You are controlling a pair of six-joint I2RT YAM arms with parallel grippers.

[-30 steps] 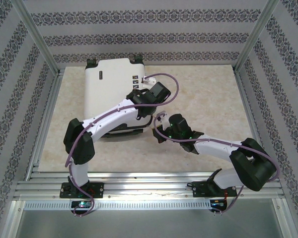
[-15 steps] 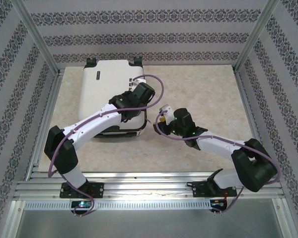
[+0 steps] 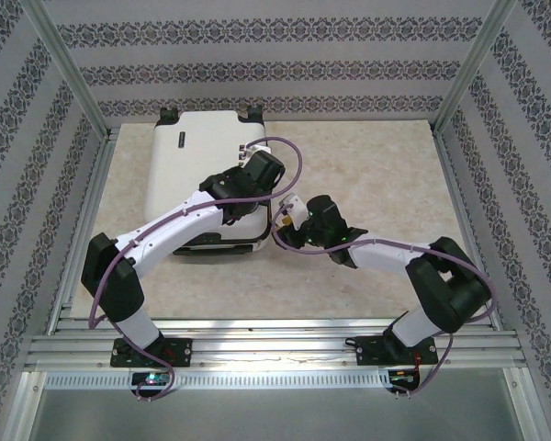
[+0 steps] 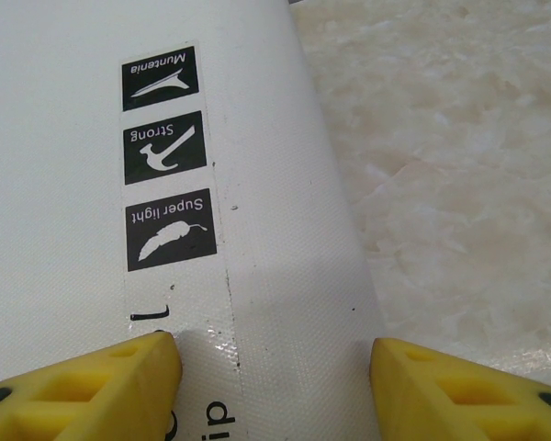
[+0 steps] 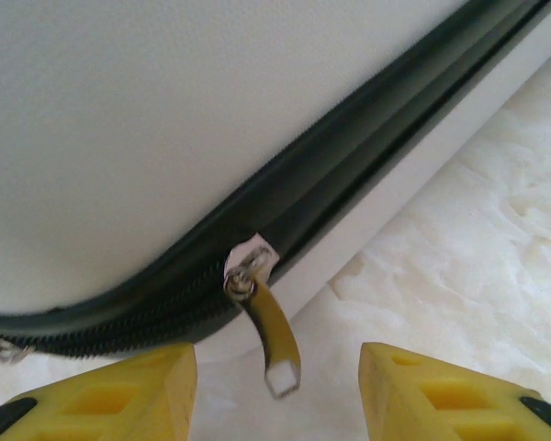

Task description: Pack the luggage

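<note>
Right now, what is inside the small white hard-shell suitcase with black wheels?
The small white hard-shell suitcase has its lid down, so the shell covers the interior and any contents are hidden. At the seam, a black zipper band and a silver zipper pull show.

The worktop (image 3: 386,184) has a pale beige marbled surface. Walls (image 3: 275,73) with striped floral wallpaper stand around it, and ribbed aluminium rails (image 3: 275,349) run along its near edge.
</note>
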